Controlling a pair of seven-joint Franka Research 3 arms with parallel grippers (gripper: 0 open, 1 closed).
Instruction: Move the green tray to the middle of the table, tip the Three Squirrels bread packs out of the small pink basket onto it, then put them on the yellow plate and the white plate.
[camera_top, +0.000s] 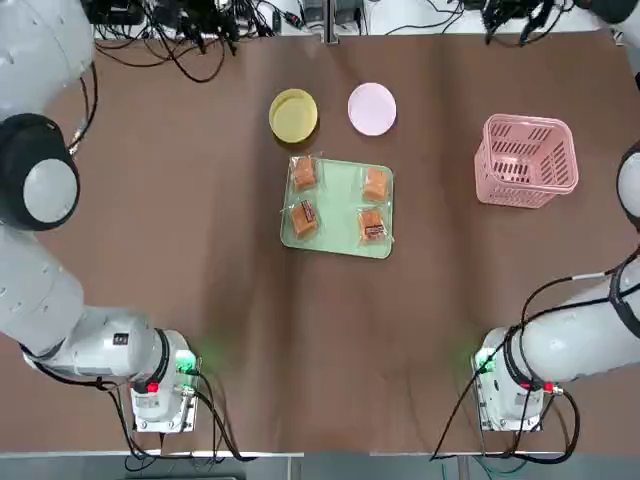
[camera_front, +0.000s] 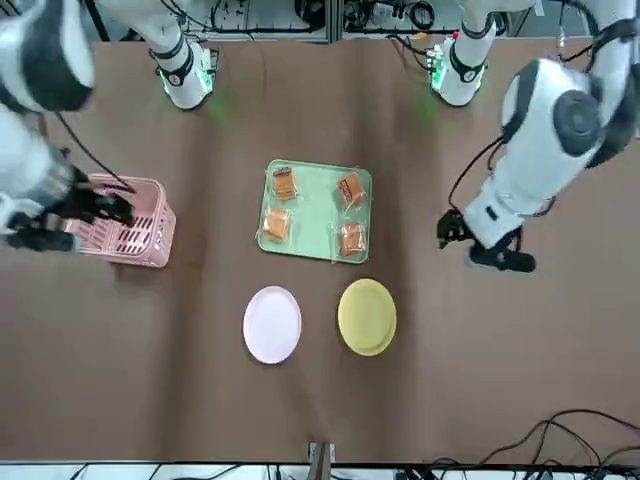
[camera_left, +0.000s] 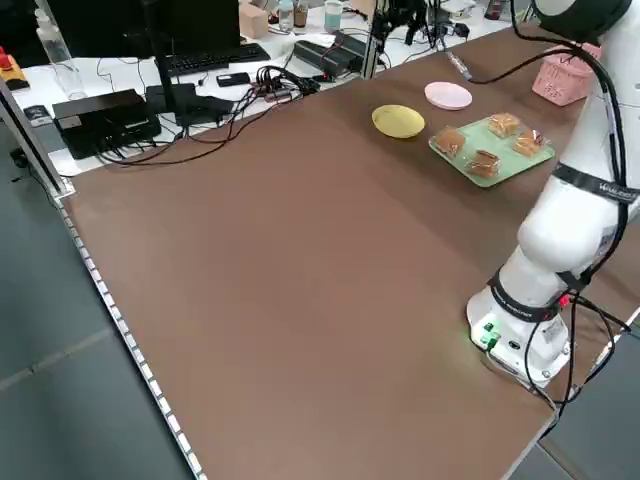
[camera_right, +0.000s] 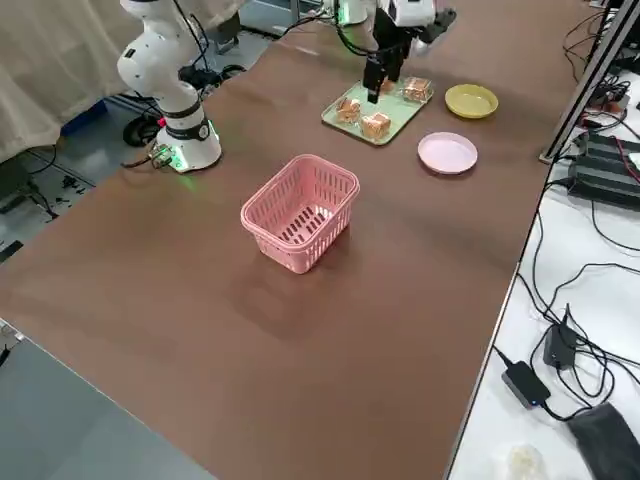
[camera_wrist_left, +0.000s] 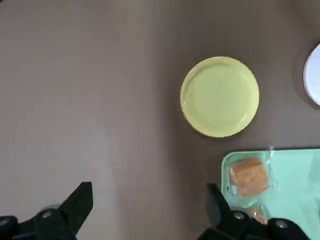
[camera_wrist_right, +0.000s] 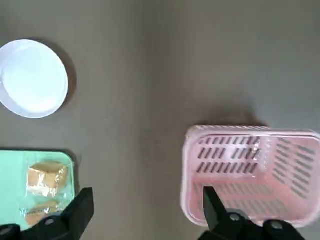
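Bread packs (camera_top: 337, 203), four of them in clear wrap with orange-brown pieces showing, lie spread over the green tray (camera_top: 340, 241), two along its left side and two along its right in the top view. That tray is pale mint, rounded at the corners with a low rim, and sits near the centre of the table (camera_top: 200, 260). Just above it in the top view stand the yellow plate (camera_top: 293, 114) and the white plate (camera_top: 372, 108), side by side and apart from each other, both bare. The small pink basket (camera_top: 526, 160) stands upright at the right of that frame, well away from the tray, with nothing visible inside its slatted walls.

The tabletop is plain dark brown and matte. Cables (camera_top: 190, 30) trail along its far edge, and in the left side view a keyboard (camera_left: 205, 60) and dark boxes sit on a white bench beyond it.

In the front view, the left gripper (camera_front: 487, 243) hangs over bare table to the right of the tray, fingers spread wide and holding nothing. The right gripper (camera_front: 88, 212) hovers at the basket, likewise wide open and empty. Broad open brown surface lies on both sides of the tray and towards the arm bases.
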